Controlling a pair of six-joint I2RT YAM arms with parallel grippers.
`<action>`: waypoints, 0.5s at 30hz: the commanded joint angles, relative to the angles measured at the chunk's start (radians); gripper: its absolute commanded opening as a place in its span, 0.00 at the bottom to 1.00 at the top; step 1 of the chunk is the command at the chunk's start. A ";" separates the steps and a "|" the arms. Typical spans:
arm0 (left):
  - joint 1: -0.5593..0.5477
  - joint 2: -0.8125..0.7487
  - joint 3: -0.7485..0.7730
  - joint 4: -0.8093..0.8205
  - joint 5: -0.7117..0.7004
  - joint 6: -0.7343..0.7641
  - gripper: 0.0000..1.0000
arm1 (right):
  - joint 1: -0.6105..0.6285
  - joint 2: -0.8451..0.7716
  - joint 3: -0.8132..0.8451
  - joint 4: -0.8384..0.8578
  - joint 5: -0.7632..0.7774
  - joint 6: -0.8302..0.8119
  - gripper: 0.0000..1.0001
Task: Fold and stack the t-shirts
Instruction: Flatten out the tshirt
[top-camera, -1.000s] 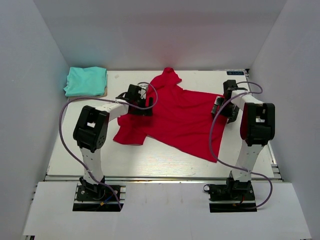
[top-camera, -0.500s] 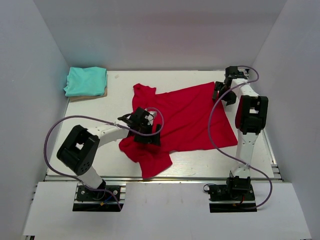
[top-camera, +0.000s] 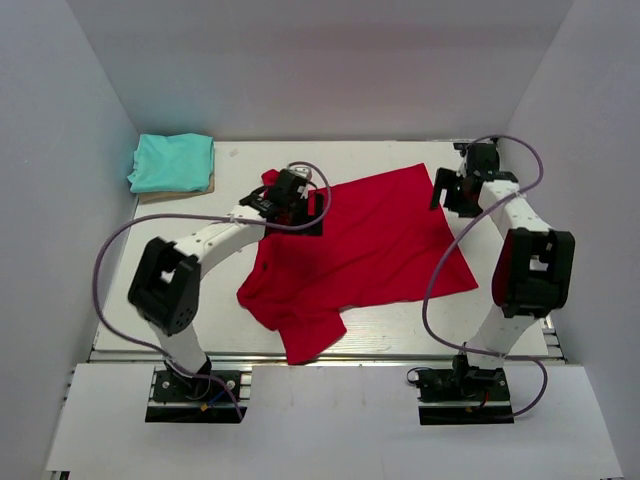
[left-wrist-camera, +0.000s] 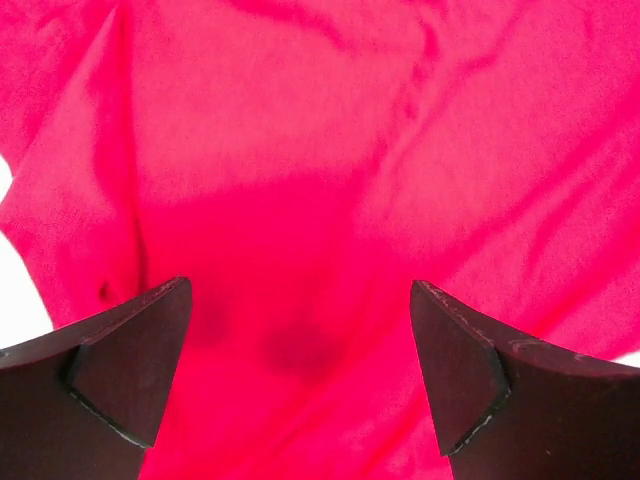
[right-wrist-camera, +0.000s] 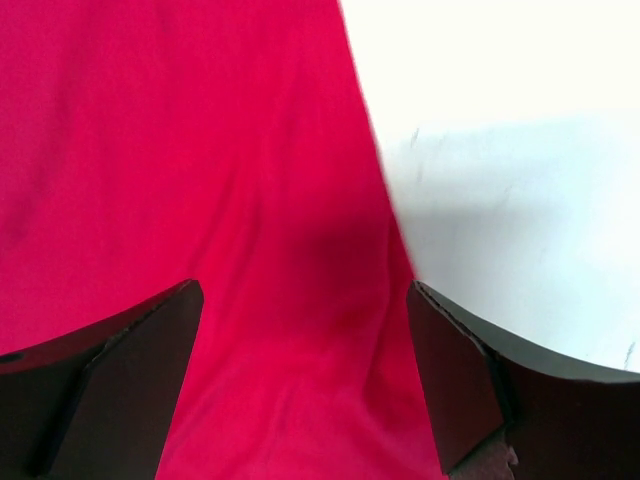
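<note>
Red t-shirt (top-camera: 360, 240) spread but rumpled; flattening step, by my judgement. Left gripper (left-wrist-camera: 297, 330) and right gripper (right-wrist-camera: 300, 320) over it, jaws wide, holding nothing. Next: each pinches an edge to fold.

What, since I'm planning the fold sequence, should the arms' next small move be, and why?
Probably move the right gripper nearer and down to the red t-shirt's right edge. The left gripper and right gripper both hang open above it, holding nothing, the right one over the cloth's edge. The shirt lies spread but rumpled and unfolded, while the teal t-shirt sits folded at the far left corner.
</note>
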 joint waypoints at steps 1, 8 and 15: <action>0.004 0.125 0.105 0.000 -0.022 0.033 1.00 | -0.016 -0.036 -0.146 -0.005 -0.027 0.066 0.88; 0.013 0.310 0.229 0.011 0.024 0.068 1.00 | -0.068 -0.124 -0.335 0.095 -0.260 0.033 0.87; 0.051 0.348 0.171 -0.002 -0.043 0.059 1.00 | -0.113 -0.088 -0.389 0.142 -0.409 0.005 0.73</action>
